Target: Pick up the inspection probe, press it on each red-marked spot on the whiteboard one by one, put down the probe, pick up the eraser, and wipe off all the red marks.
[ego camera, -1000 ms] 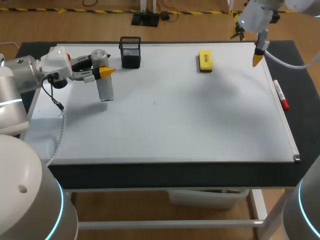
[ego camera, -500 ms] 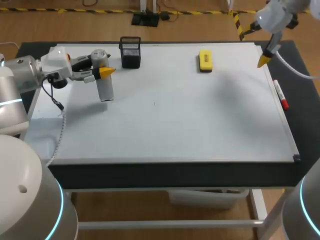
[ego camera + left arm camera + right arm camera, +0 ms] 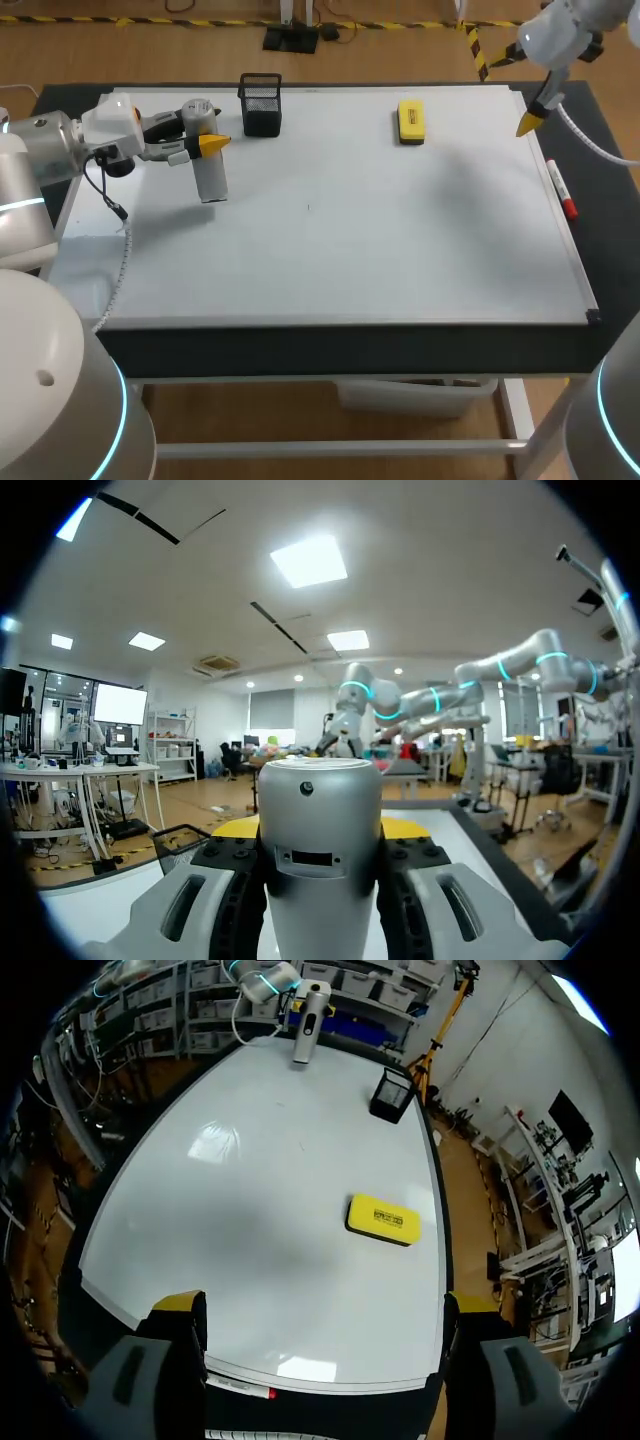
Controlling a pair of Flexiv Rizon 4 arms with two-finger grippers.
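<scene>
- While the left gripper [image 3: 207, 143] pinches the inspection probe [image 3: 210, 178] from two sides, the silver cylinder hangs upright below its fingers, foot held clear above the whiteboard [image 3: 400, 240], not touching it.
- Ahead of that gripper the board looks bare of red: I see only a tiny dark speck [image 3: 308, 208], too small to name its colour.
- Over by the right gripper [image 3: 322, 1305], the fingers are spread wide with nothing between them, and a corner of the board lies under them.
- Ahead of the right gripper, a little off to one side, the yellow eraser [image 3: 383, 1219] lies flat on the board. It is near this gripper and well apart from the left one, with a black mesh holder [image 3: 260, 103] in between.
- Its long axis runs roughly along the line joining the two right fingers, so I judge the wrist would need a turn to close across the short sides.
- Just beside the right gripper, a red-capped marker [image 3: 561, 190] rests along the board's edge.
- By my reckoning the probe must be put down first, and the right arm is the nearer one for the eraser.
</scene>
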